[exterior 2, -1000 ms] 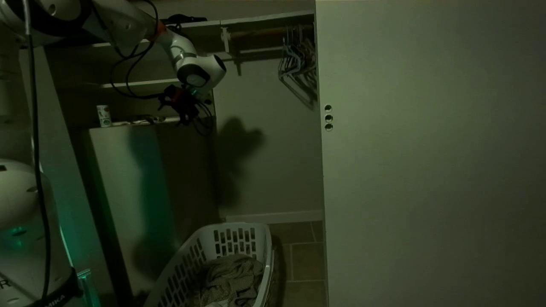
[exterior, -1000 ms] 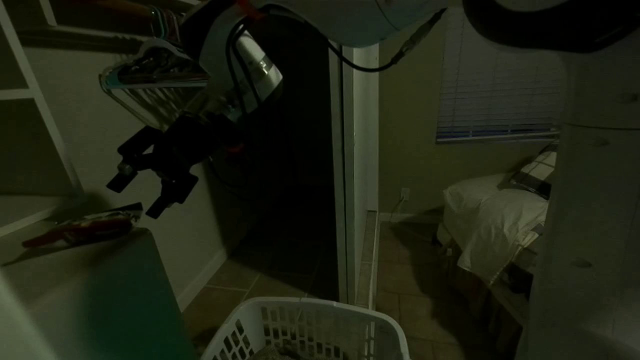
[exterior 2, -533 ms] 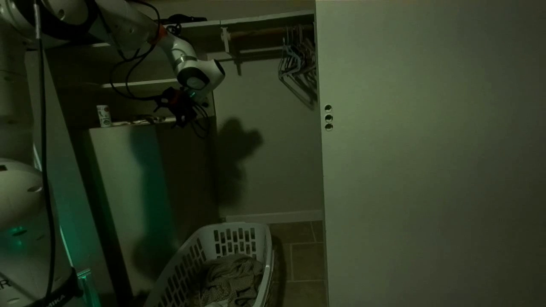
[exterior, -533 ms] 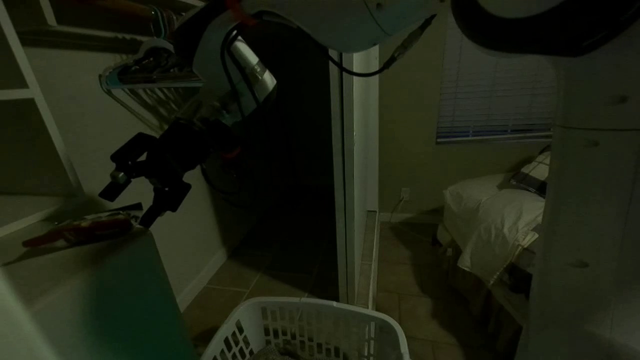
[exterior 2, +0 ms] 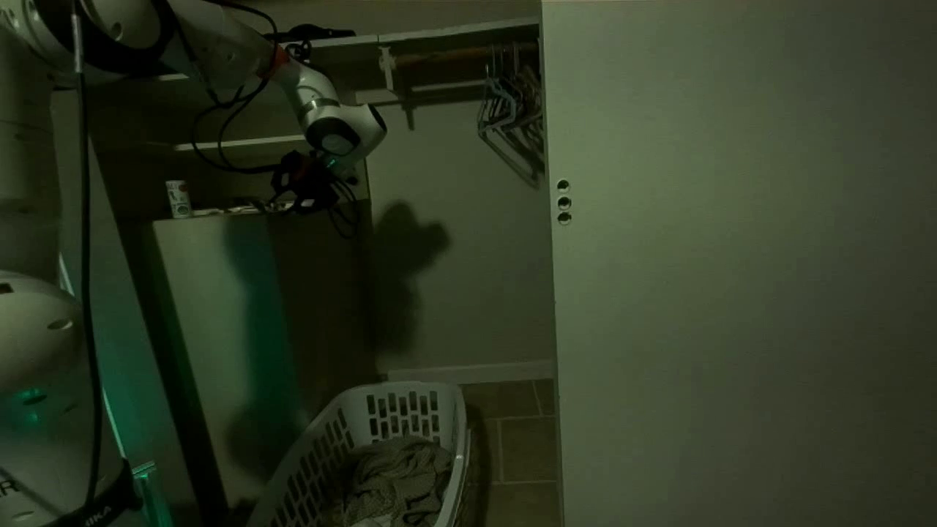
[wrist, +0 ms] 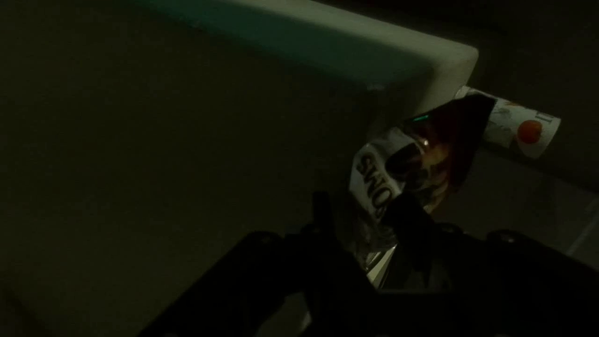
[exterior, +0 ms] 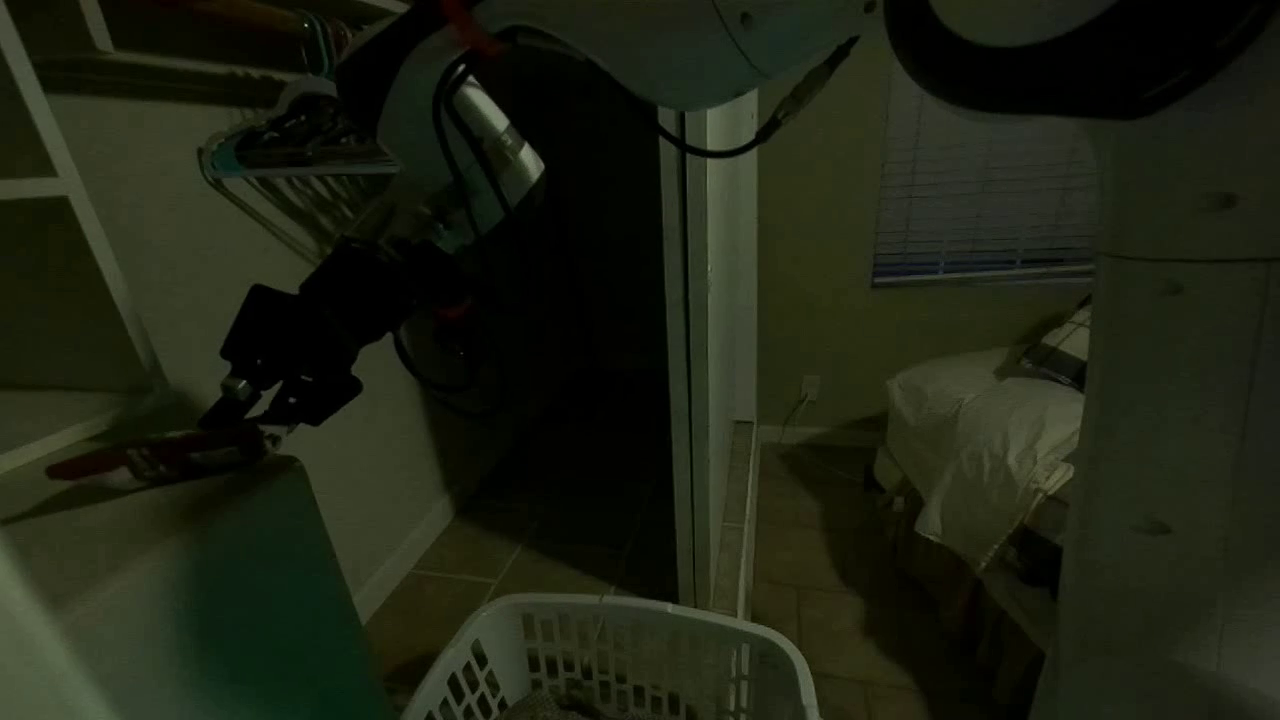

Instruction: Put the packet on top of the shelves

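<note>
In the last moment the hand [exterior: 238, 420] has come down onto the packet [exterior: 165, 455], and its fingers [wrist: 322, 210] have drawn closer together; the packet itself has shifted a little, its 9 o'clock tip now sitting higher. From where I stand, the packet lies on the surface [exterior: 22, 494], the flat top of a pale green cabinet [exterior: 110, 580], stretching away from the fingertips toward 8 o'clock in an exterior view. The hand is only partway closed, a gap left between its fingers. The wrist view is very dim, but I can see a crinkled end of the packet showing between them, while its body, with big dark letters on a white patch, runs off between 1 and 2 o'clock. Whether they actually pinch it, I can't make out. Past the packet, at 2 o'clock in that same view, is a pale can [wrist: 519, 124] with a round orange-red mark, partly hidden by the packet's dark tip; in an exterior view it stands upright on the surface, at 9 o'clock from the hand. In an exterior view the white shelves [exterior: 36, 188] rise at about 10 to 11 o'clock from the hand, with hangers [exterior: 300, 165] up at 12. A white lattice laundry basket [exterior: 620, 604], with rumpled cloth [exterior 2: 399, 476] in it, sits down at 4 o'clock, and a bed [exterior: 985, 410] lies well off at 3.
</note>
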Robot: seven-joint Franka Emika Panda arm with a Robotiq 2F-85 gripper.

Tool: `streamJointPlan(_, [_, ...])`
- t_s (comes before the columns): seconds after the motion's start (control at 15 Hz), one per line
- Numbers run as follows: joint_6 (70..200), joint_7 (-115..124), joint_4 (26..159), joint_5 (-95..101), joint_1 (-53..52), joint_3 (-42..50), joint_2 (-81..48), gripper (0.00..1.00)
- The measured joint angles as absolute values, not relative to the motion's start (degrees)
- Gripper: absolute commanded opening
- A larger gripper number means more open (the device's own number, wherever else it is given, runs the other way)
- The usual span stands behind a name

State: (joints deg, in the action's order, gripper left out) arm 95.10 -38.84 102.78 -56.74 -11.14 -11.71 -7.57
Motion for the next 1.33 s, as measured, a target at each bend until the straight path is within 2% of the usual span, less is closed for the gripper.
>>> streamJointPlan(0.2, [95.08,-39.11,102.31,-56.81,-11.13,-11.71,-7.58,0.03])
streamJointPlan(0.53, [95.02,-42.00,102.23,-59.36,-11.03,-11.70,-8.28,0.08])
streamJointPlan(1.33, [101.60,-53.35,99.27,-74.94,-11.96,-12.51,-8.47,0.08])
